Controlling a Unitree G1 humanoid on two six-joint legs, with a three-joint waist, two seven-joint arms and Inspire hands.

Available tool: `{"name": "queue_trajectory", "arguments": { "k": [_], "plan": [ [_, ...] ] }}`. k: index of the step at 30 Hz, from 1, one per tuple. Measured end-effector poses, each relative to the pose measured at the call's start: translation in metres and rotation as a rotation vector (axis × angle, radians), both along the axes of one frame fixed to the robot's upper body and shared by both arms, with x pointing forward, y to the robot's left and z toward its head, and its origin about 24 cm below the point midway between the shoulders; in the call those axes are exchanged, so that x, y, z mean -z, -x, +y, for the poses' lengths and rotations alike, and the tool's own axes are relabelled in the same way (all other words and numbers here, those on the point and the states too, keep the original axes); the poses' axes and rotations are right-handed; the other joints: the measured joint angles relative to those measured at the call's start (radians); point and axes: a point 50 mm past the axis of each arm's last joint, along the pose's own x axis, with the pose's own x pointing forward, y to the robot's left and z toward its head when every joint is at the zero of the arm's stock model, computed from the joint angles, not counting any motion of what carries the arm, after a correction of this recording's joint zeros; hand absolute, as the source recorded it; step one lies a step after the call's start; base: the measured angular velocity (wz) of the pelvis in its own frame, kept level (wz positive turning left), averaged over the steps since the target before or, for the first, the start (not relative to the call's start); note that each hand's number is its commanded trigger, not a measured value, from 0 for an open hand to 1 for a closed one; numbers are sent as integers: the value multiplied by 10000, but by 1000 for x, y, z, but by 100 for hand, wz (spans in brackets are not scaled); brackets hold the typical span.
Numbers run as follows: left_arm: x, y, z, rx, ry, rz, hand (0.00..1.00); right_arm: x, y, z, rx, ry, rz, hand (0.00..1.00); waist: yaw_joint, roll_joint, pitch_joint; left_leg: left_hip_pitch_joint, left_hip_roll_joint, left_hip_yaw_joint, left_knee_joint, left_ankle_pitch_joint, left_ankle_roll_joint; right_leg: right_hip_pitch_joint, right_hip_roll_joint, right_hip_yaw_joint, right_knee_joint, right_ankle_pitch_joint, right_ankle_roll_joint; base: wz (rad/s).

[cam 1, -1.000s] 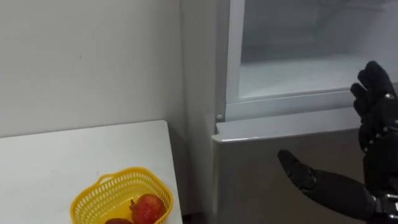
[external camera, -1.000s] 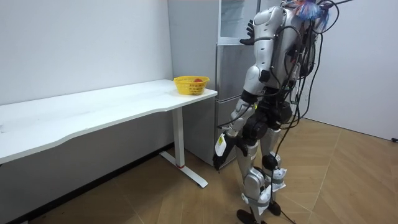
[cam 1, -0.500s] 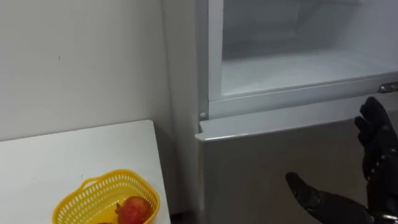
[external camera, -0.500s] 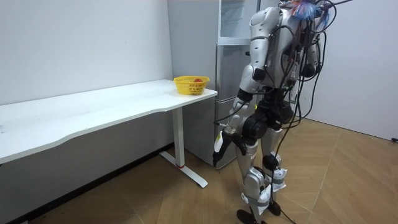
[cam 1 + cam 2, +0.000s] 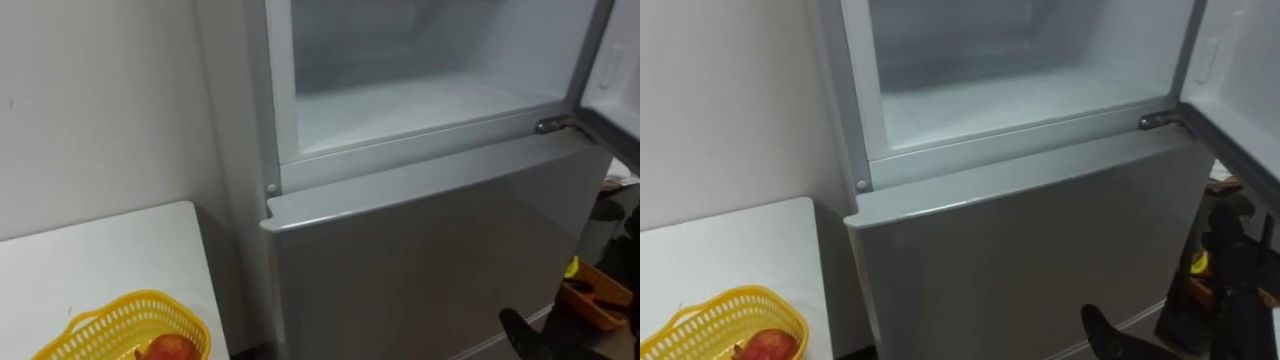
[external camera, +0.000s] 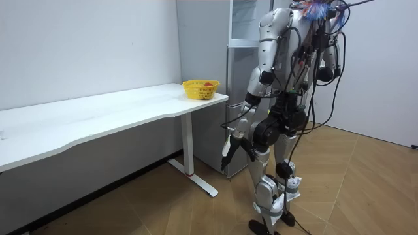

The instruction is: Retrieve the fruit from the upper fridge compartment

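The upper fridge compartment (image 5: 400,105) stands open in front of me, and the part of its white shelf I see is bare. Its door (image 5: 1230,70) swings out to the right on a metal hinge (image 5: 555,125). My right hand (image 5: 1232,262) is low at the right, in front of the closed lower fridge door (image 5: 420,250). The fingers are straight and upright, the thumb (image 5: 528,335) is spread, and it holds nothing. In the room view I stand facing the fridge (image 6: 243,78) with my left hand (image 6: 228,153) hanging relaxed by my thigh.
A yellow basket (image 5: 110,330) with a red pomegranate (image 5: 165,350) sits on the white table (image 5: 100,260) left of the fridge. The wall runs behind the table. Orange items (image 5: 590,300) lie on the floor at the right, below the open door.
My right hand has dropped from level with the fridge sill to low in front of the lower door. The view has swung right, so the basket now sits at the lower left edge.
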Motion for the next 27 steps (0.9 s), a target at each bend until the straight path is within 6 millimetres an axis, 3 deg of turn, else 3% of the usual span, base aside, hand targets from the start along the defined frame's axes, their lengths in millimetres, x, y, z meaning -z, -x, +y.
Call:
{"name": "queue_trajectory", "arguments": {
  "k": [5, 8, 11, 13, 17, 27],
  "plan": [
    [0, -1, 0, -42, 81, -65, 0, 43, 9, -15, 770, -1556, 1738, 0, -213, 16, -8, -39, 41, 167, 5, -68, -43, -102, 80, 227, 47, 3, -12, -13],
    [-1, -3, 1, -153, 128, -212, 0, 52, 14, -24, 1278, -2346, 2070, 0, -339, 18, -8, -163, 36, 234, 28, -64, -38, -284, 81, 245, 207, -2, -14, -9],
    [-2, 1, 6, -416, 59, -179, 0, 60, 24, -46, 2525, -3348, 2118, 0, -600, -106, -30, -143, 26, 218, 82, -61, -40, -200, 64, 247, 151, -7, -18, 2],
    [-2, 2, 8, -446, 7, -182, 0, 60, 31, -59, 3321, -3893, 1928, 0, -631, -189, -53, -117, 23, 207, 110, -61, -40, -139, 57, 249, 147, -22, -19, 3],
    [-4, 2, 15, -418, -181, -205, 0, 56, 39, -74, 4528, -4118, 1568, 0, -849, -448, -17, -96, 20, 182, 151, -61, -41, -183, 54, 245, 147, -78, -29, 2],
    [-7, 17, 26, -1517, -417, -379, 0, 33, 70, -118, 8290, -3731, 82, 0, -893, -693, -70, 3, -1, 88, 52, -65, -47, -197, 62, 134, 357, -182, -48, 2]
  ]
}}
